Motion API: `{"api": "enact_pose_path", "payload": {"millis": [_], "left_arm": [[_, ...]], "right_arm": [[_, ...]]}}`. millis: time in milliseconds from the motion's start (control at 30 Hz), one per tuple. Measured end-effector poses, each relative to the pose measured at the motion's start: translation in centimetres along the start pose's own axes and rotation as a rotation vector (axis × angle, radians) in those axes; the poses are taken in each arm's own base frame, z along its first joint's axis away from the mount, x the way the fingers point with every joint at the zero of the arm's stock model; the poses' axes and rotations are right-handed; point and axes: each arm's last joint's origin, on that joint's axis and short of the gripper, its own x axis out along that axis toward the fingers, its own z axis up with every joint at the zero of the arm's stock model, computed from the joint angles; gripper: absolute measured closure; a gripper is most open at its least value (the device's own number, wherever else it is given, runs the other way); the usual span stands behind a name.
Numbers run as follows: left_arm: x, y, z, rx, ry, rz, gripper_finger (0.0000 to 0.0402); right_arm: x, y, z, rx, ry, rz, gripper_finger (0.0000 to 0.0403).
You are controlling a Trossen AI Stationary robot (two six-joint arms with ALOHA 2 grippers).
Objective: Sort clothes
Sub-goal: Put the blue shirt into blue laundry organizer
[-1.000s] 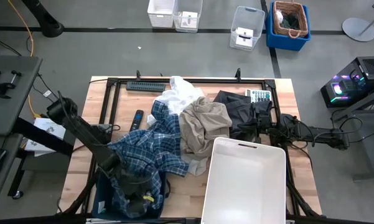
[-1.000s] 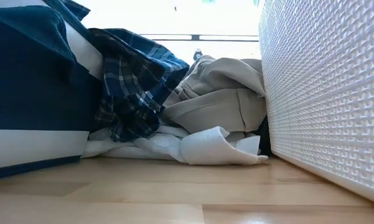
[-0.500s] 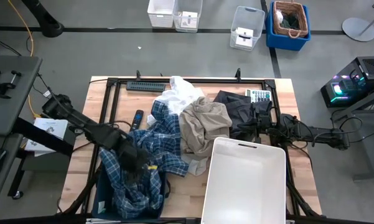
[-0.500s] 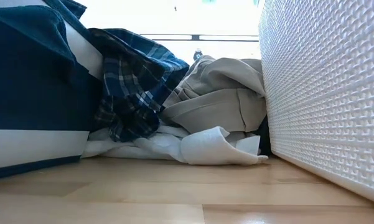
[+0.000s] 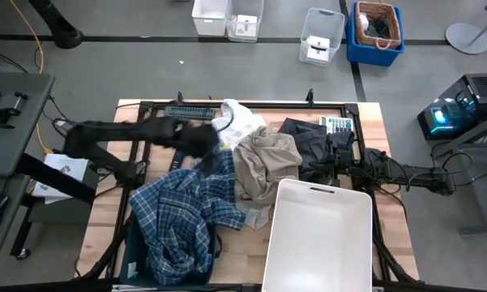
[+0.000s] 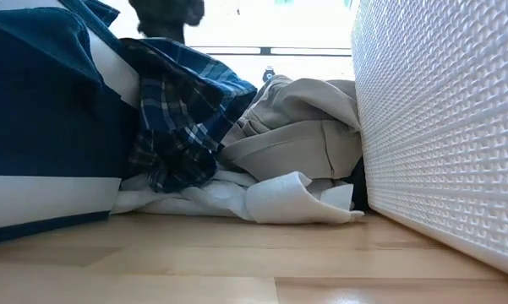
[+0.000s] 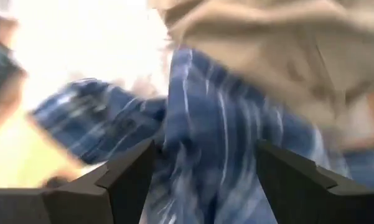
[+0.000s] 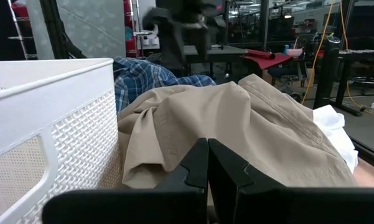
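Note:
The blue-and-white plaid shirt (image 5: 182,215) lies with its near part in the navy bin (image 5: 129,255) and its far part on the table, against the beige khaki piece (image 5: 263,166). The white piece (image 5: 239,122) lies at the far side, and the dark grey-black piece (image 5: 304,146) to the right. My left gripper (image 5: 198,138), blurred, is open and empty above the shirt's far end (image 7: 202,155). My right gripper (image 8: 206,165) is shut at the table's right (image 5: 334,165), by the dark piece and facing the beige piece (image 8: 236,130).
The rigid white bin (image 5: 320,239) stands at the near right, close to the beige piece. A black remote (image 5: 179,154), a dark bar (image 5: 188,112) and a calculator (image 5: 337,124) lie on the table. Black frame rails run along the table's edges.
My left gripper has swung quickly from inside the navy bin at the near left, up and toward the far edge, to above the shirt's far end. The plaid shirt's near part stays in the bin, uncovered by the arm.

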Motion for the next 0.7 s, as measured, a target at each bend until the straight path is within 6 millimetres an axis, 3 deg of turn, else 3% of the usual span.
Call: {"api": "enact_pose_path", "payload": {"millis": [167, 300, 533, 633, 700], "left_arm": [[4.5, 0.5, 2.2, -0.176, 0.062, -0.079, 0.0140], [6.7, -0.6, 1.5, -0.199, 0.128, 0.030, 0.0140], [11.6, -2.8, 0.5, -0.128, 0.233, 0.067, 0.0141], [12.0, -3.1, 0.2, -0.084, 0.260, 0.059, 0.0168], [11.6, -3.3, -0.1, -0.055, 0.279, 0.038, 0.0217]], "right_arm": [[0.0, 0.0, 0.0, 0.000, 0.000, 0.000, 0.0402], [0.0, 0.0, 0.0, 0.000, 0.001, 0.000, 0.0402], [0.0, 0.0, 0.0, 0.000, 0.001, 0.000, 0.0402], [0.0, 0.0, 0.0, 0.000, 0.000, 0.000, 0.0402], [0.0, 0.0, 0.0, 0.000, 0.001, 0.000, 0.0402]]}}
